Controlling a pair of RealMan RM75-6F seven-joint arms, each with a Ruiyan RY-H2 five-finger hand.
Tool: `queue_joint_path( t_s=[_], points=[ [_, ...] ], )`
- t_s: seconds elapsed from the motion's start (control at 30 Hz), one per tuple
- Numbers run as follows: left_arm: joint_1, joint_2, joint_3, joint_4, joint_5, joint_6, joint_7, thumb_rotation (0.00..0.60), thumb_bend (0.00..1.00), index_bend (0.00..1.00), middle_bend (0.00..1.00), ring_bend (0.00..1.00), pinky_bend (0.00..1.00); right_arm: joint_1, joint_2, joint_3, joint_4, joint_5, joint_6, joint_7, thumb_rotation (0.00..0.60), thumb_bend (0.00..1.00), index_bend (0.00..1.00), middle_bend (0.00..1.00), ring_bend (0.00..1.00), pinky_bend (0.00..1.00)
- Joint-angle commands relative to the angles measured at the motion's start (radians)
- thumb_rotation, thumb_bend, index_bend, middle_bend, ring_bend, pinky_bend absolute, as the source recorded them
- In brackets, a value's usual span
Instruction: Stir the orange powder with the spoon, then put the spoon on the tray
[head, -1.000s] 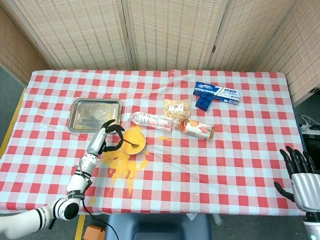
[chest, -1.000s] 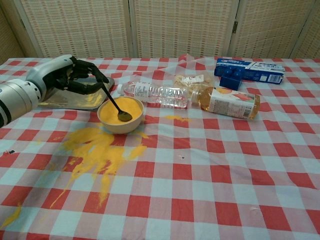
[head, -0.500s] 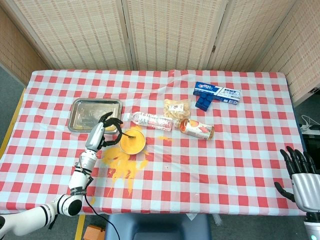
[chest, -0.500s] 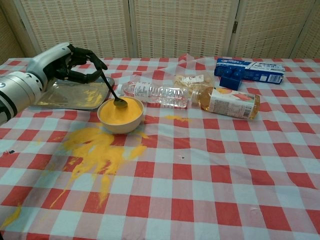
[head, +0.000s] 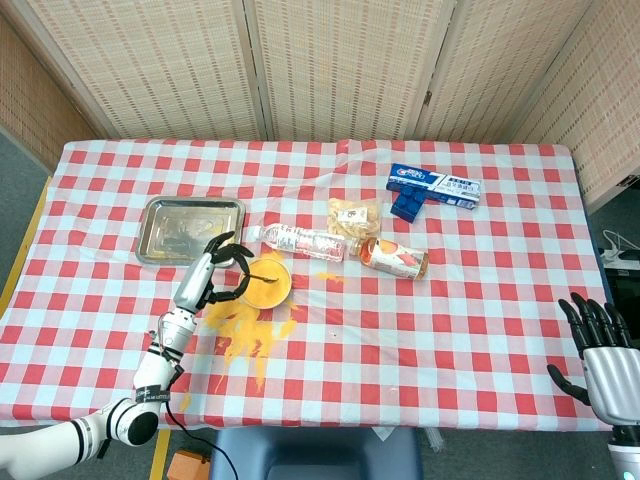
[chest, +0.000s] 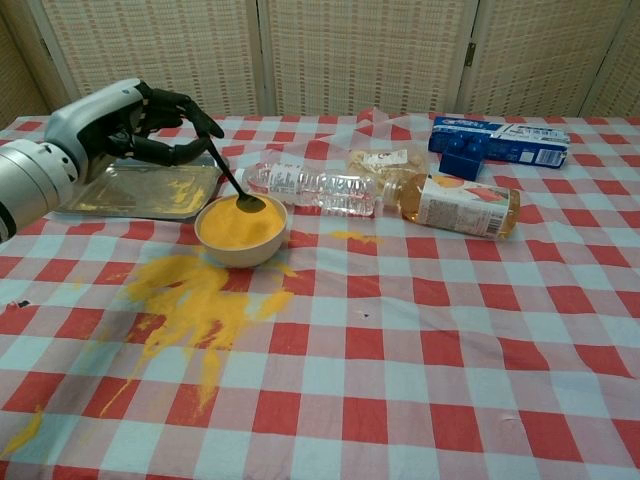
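The left hand (chest: 125, 125) holds the spoon (chest: 232, 178) by the top of its handle, pinched between the dark fingertips (chest: 205, 125), with the other fingers curled near it. The spoon is tilted, and its head lies on the far side of the orange powder (chest: 240, 224) in the bowl (chest: 241, 247). One second ago the spoon head was low in the near part of the powder. Half a second ago it was already at the far rim, and now it sits there a little higher, with the hand also lifted a little above the tray (chest: 140, 192). In the head view the left hand (head: 208, 276) is just left of the bowl (head: 266, 283), and it has moved slightly back toward the robot compared with half a second ago.

The tray (head: 192, 229) stands behind and to the left of the bowl, and some orange dust is on its floor. A big spill (chest: 190, 305) of powder lies on the cloth (chest: 450, 340) in front of the bowl, the same as before.

The right hand (head: 598, 353) is at the near right corner in the head view, well apart from everything. Its fingers are spread and it holds nothing; it did not move.

Behind the bowl lie a clear bottle (chest: 315, 187), a juice bottle (chest: 455, 204), a snack bag (chest: 380, 158) and a blue box (chest: 498, 143), all where they were.
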Motion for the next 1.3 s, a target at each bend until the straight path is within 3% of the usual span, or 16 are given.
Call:
queue_joint_path(
  t_s=[0.03, 0.23, 0.63, 0.97, 1.3],
  points=[
    [0.002, 0.002, -0.001, -0.001, 0.001, 0.008, 0.005, 0.600, 0.70, 0.87, 0.35, 0.05, 0.01, 0.000, 0.000, -0.001, 0.000, -0.001, 0.000, 0.000, 0.600, 0.13, 0.00, 0.00, 0.00, 0.00],
    [-0.008, -0.002, -0.023, 0.053, -0.013, 0.005, -0.010, 0.600, 0.70, 0.87, 0.35, 0.05, 0.01, 0.000, 0.001, 0.000, -0.001, 0.002, -0.001, 0.001, 0.600, 0.13, 0.00, 0.00, 0.00, 0.00],
    [-0.041, 0.026, -0.105, 0.186, -0.120, -0.099, -0.105, 0.600, 0.70, 0.87, 0.36, 0.05, 0.01, 0.006, -0.006, 0.015, 0.005, 0.036, -0.017, -0.011, 0.600, 0.13, 0.00, 0.00, 0.00, 0.00],
    [-0.121, -0.008, -0.150, 0.482, -0.165, -0.231, -0.201, 0.600, 0.69, 0.87, 0.36, 0.06, 0.01, 0.011, -0.018, 0.029, 0.009, 0.071, -0.028, -0.037, 0.600, 0.13, 0.00, 0.00, 0.00, 0.00],
    [-0.175, -0.089, -0.128, 0.763, -0.141, -0.336, -0.325, 0.600, 0.69, 0.87, 0.36, 0.06, 0.01, 0.019, -0.031, 0.038, 0.012, 0.095, -0.043, -0.060, 0.600, 0.13, 0.00, 0.00, 0.00, 0.00]
  ],
)
